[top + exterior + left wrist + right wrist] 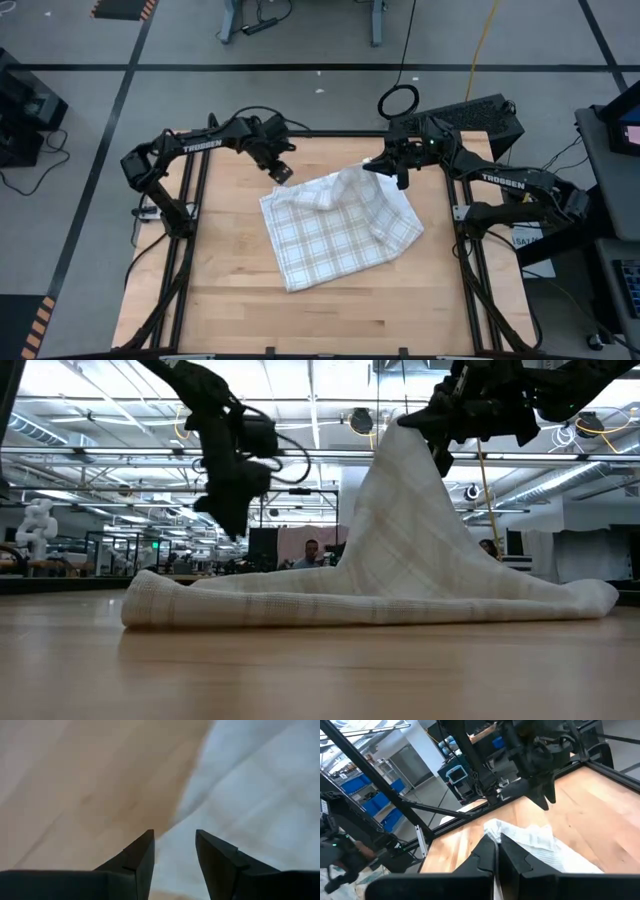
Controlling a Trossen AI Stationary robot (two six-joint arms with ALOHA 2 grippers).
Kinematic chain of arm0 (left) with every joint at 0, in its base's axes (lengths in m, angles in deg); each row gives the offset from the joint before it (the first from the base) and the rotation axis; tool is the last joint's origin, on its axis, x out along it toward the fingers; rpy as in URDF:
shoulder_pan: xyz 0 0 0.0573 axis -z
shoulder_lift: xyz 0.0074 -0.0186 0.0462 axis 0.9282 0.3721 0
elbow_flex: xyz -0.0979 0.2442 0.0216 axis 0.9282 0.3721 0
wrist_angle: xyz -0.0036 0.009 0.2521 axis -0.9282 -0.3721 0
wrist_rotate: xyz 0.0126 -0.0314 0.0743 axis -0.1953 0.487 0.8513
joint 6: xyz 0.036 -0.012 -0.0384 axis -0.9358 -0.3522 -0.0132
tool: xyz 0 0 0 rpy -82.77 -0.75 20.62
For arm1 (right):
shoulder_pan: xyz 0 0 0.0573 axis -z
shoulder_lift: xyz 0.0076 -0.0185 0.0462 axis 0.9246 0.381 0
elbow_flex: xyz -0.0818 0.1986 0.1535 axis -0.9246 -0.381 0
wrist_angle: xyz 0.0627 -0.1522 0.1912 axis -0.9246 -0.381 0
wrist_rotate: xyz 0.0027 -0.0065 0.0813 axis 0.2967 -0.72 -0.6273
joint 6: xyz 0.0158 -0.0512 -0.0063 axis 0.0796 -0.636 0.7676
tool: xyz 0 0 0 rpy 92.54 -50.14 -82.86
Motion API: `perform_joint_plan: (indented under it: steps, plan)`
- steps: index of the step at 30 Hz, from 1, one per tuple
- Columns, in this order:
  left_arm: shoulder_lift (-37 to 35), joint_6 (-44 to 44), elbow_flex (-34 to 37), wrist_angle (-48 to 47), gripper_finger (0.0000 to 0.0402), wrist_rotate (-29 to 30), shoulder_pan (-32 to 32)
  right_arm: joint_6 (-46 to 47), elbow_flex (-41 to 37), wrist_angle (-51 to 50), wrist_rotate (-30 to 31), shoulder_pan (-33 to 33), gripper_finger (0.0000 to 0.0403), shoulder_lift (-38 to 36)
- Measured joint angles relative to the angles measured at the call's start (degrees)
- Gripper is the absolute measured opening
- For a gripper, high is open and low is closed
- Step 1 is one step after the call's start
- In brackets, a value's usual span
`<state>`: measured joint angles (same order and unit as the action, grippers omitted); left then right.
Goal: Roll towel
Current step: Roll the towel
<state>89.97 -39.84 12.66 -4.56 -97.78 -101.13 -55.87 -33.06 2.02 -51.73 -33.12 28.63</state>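
The towel (335,225), white with a tan grid check, lies spread on the wooden table, with its far right part pulled up into a peak (400,440). My right gripper (378,166) is shut on that peak, above the table's far right. My left gripper (283,172) hangs open over the towel's far left corner, its fingers pointing steeply down. In the left wrist view its fingertips (175,845) stand apart over the towel's edge and bare wood, with nothing between them. In the low view it (232,520) hangs clear above the cloth. My right gripper pinches a bunched bit of the towel's far right edge (512,832) between its two shut fingers, coming in about level from the table's right side. The cloth hangs down from the fingers like a tent (410,520). The rest of the towel lies on the table.
Black frame rails (196,200) border the table on the left and right. A black box (485,115) stands behind the far right corner. The near quarter of the table (320,320) is bare wood. A person (313,550) shows far off in the room behind.
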Motion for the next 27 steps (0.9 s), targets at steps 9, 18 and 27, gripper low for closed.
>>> perform_joint_plan:
  steps: [9,18,27]
  plan:
    - [2.85,6.20,0.02,-4.70,0.0159,-7.05,-2.90,-0.20,0.00,-0.04,0.02,0.00,0.0000,0.00]
    - [8.47,10.74,0.01,-3.68,0.0285,-8.50,-3.85,0.00,0.00,-0.35,0.02,0.00,0.0000,0.00]
    - [12.94,7.18,0.00,-1.06,0.0285,-11.79,-3.81,0.00,0.00,-0.42,0.04,0.00,0.0000,0.00]
